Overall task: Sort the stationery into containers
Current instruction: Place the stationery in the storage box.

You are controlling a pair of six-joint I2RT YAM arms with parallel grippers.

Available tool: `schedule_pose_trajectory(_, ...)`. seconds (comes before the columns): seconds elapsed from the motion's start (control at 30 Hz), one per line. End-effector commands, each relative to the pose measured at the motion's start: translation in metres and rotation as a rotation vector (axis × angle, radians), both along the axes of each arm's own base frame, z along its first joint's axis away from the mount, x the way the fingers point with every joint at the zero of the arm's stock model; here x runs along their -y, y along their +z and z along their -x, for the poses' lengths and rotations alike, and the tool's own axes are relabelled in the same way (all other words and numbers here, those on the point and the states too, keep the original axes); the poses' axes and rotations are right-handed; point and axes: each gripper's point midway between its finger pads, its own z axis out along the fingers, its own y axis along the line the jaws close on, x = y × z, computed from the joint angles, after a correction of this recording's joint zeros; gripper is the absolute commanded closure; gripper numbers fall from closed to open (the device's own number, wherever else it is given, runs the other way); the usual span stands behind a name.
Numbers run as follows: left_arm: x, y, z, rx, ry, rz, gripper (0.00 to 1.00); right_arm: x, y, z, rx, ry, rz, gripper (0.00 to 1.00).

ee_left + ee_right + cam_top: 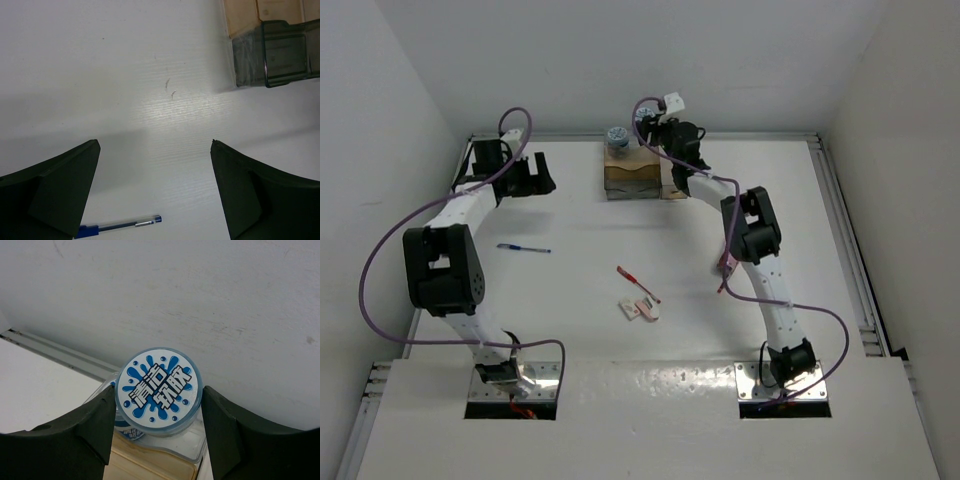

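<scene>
White tabletop [580, 215], far edge: right gripper [159, 396] clamps a round blue-patterned tub [159, 389] just above the clear organiser [632, 182], seemingly poised to drop it in, while left gripper [155, 146] hangs fingers wide apart near the blue pen [120, 227], probably its next pick.

The white surface [580, 300] is enclosed by white walls [620, 60] on the left, far and right sides. A metal rail [848, 250] runs along its right edge. Two short grey scuffs [169, 88] mark the surface.
</scene>
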Motion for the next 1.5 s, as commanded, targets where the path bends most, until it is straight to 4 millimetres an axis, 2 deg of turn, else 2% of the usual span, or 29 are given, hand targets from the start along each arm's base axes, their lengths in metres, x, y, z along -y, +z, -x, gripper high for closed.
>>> schedule_pose_trajectory(0.0, 0.000, 0.026, 0.003, 0.069, -0.014, 0.003, 0.00, -0.005, 0.070, -0.003, 0.205, -0.005, -0.054, 1.00)
schedule_pose_trajectory(0.07, 0.000, 0.026, 0.005, 0.070, -0.016, 0.005, 0.01, -0.006, 0.064, -0.007, 0.204, -0.006, -0.040, 1.00)
schedule_pose_trajectory(0.13, 0.000, 0.025, 0.005, 0.066, -0.017, 0.004, 0.00, -0.006, 0.068, -0.012, 0.217, -0.009, -0.040, 1.00)
schedule_pose_trajectory(0.17, 0.000, 0.026, 0.005, 0.069, -0.018, 0.005, 0.00, -0.006, 0.058, -0.015, 0.202, -0.009, -0.032, 1.00)
schedule_pose_trajectory(0.2, 0.000, 0.026, 0.005, 0.070, -0.018, 0.006, 0.00, -0.006, 0.057, -0.017, 0.200, -0.009, -0.030, 1.00)
schedule_pose_trajectory(0.73, 0.002, 0.022, 0.004, 0.060, -0.018, 0.020, 0.00, -0.009, 0.021, -0.019, 0.101, 0.027, 0.029, 1.00)
schedule_pose_trajectory(0.9, 0.001, 0.024, 0.004, 0.060, -0.019, 0.010, 0.00, -0.007, 0.018, -0.021, 0.093, 0.023, 0.027, 1.00)
schedule_pose_trajectory(1.03, 0.001, 0.024, 0.003, 0.059, -0.020, 0.009, 0.01, -0.007, 0.016, -0.023, 0.091, 0.022, 0.029, 0.94)
schedule_pose_trajectory(1.33, 0.001, 0.022, 0.003, 0.044, -0.020, 0.015, 0.00, -0.007, 0.007, -0.026, 0.076, 0.015, 0.033, 0.90)
schedule_pose_trajectory(1.37, 0.002, 0.023, 0.002, 0.046, -0.022, 0.016, 0.00, -0.004, 0.008, -0.028, 0.076, 0.007, 0.030, 0.87)
schedule_pose_trajectory(1.4, 0.001, 0.023, 0.002, 0.046, -0.023, 0.015, 0.01, -0.004, 0.008, -0.028, 0.073, 0.003, 0.028, 0.79)
schedule_pose_trajectory(1.47, 0.001, 0.023, 0.002, 0.046, -0.022, 0.016, 0.00, -0.003, 0.011, -0.028, 0.077, -0.002, 0.018, 0.70)
